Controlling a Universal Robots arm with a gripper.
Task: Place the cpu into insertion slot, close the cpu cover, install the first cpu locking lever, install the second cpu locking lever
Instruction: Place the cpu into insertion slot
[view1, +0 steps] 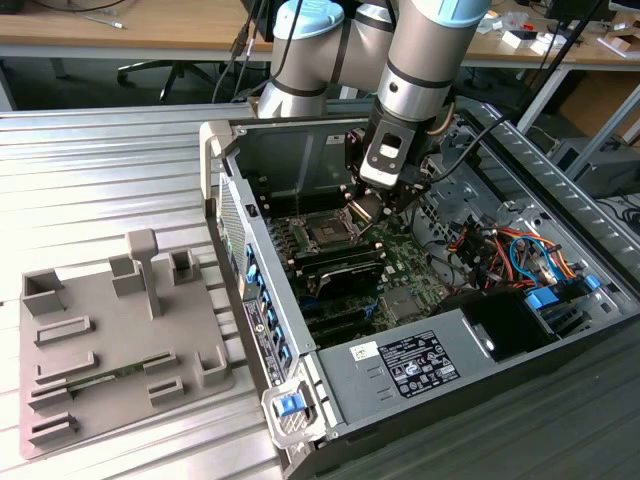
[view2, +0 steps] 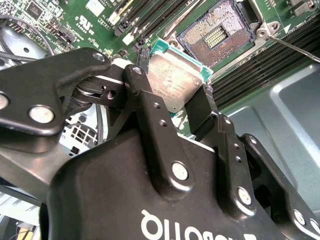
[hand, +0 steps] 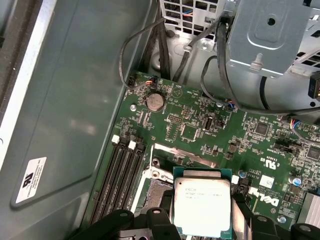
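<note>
Pinching the cpu (view2: 172, 80) by two opposite edges in the gripper (view2: 170, 92), grey top tilted, just above the open socket (view2: 220, 31).

Ext high; wrist cams near cpu (view2: 175, 82) (hand: 201, 207)

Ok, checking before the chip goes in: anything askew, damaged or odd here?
Nothing stands out. The cpu is held by its edges between the fingers, near the open socket, whose contacts are exposed.
</note>
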